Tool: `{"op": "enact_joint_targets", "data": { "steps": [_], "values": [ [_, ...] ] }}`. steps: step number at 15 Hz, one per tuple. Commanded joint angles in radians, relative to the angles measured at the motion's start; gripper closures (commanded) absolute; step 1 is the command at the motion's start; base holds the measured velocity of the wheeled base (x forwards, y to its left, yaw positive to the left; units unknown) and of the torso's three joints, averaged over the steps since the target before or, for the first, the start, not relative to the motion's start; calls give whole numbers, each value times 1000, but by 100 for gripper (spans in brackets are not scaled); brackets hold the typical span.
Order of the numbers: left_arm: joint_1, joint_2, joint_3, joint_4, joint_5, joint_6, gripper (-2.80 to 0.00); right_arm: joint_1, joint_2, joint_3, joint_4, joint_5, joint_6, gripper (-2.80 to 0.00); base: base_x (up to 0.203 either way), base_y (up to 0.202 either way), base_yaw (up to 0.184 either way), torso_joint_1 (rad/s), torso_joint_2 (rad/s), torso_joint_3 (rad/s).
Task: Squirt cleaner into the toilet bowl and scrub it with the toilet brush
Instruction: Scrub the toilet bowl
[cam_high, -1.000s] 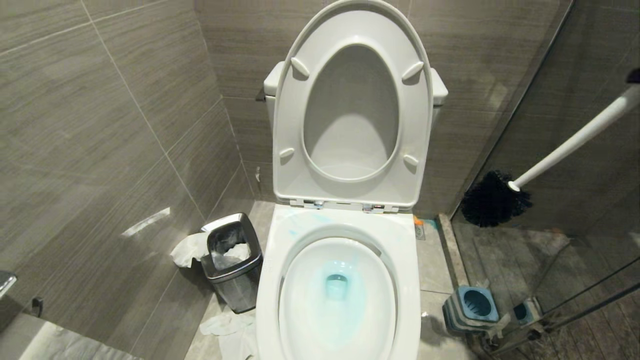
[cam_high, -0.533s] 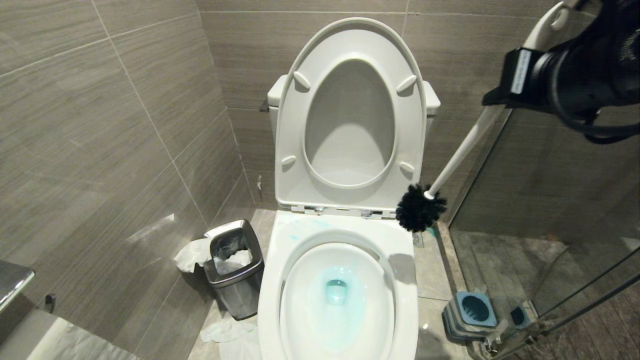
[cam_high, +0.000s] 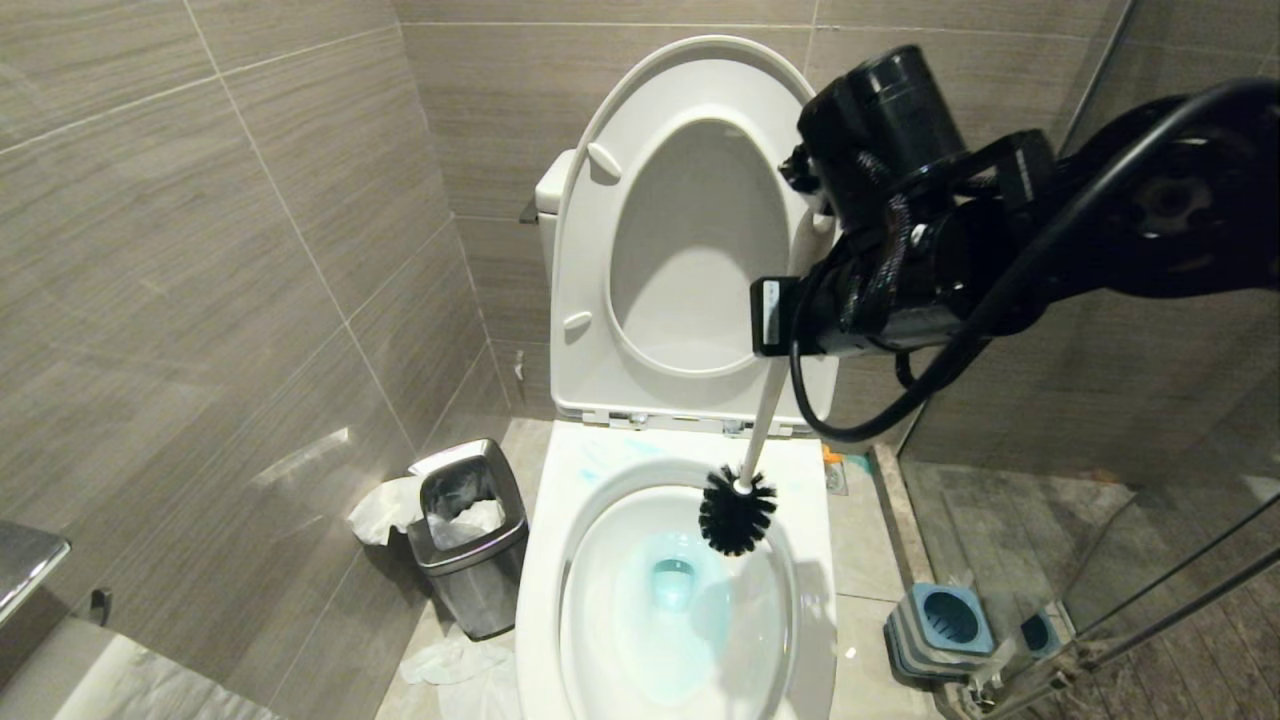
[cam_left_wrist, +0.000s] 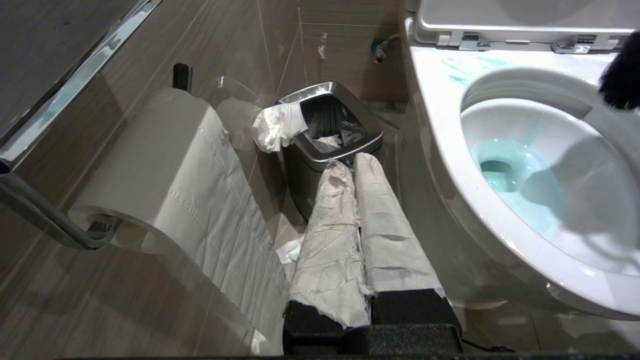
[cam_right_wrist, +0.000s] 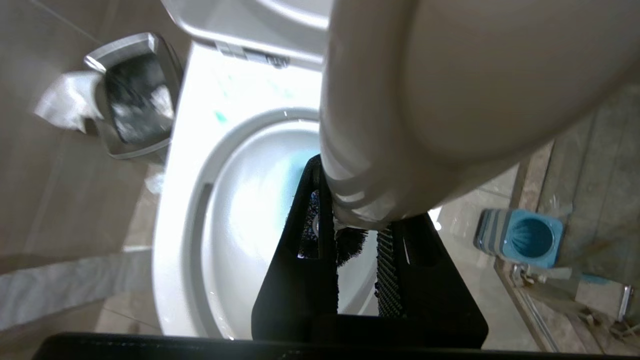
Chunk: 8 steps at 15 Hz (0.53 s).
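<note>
The white toilet bowl stands open, with turquoise cleaner tinting its water and streaking the back rim. My right gripper hangs above the bowl in front of the raised seat, shut on the white handle of the toilet brush. The handle slopes down to the black bristle head, which hangs just over the basin's back right edge. In the right wrist view the gripper clamps the handle, bristles showing below. My left gripper, its fingers wrapped in paper, is shut and parked low beside the bowl.
A steel waste bin stuffed with paper stands left of the toilet, with tissue on the floor. The grey-and-blue brush base sits on the floor at the right by a glass partition. A toilet-paper roll hangs on the left wall.
My right arm has swung in from the right, carrying the brush from beside the glass partition to over the back of the bowl. The head view tilted slightly at first.
</note>
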Motion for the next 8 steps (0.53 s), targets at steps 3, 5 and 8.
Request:
{"op": "enact_joint_targets", "data": {
  "steps": [3,5,8],
  "values": [
    [0,1,0,0,0,0,0,1,182,-10,-15,-2,36,0,0,0,0,0,0,0],
    [0,0,0,1,0,0,0,-1,262,-12,-94,1,49,0,0,0,0,0,0,0],
    [0,1,0,0,0,0,0,-15,382,-47,-237,22,43,0,0,0,0,0,0,0]
  ]
}}
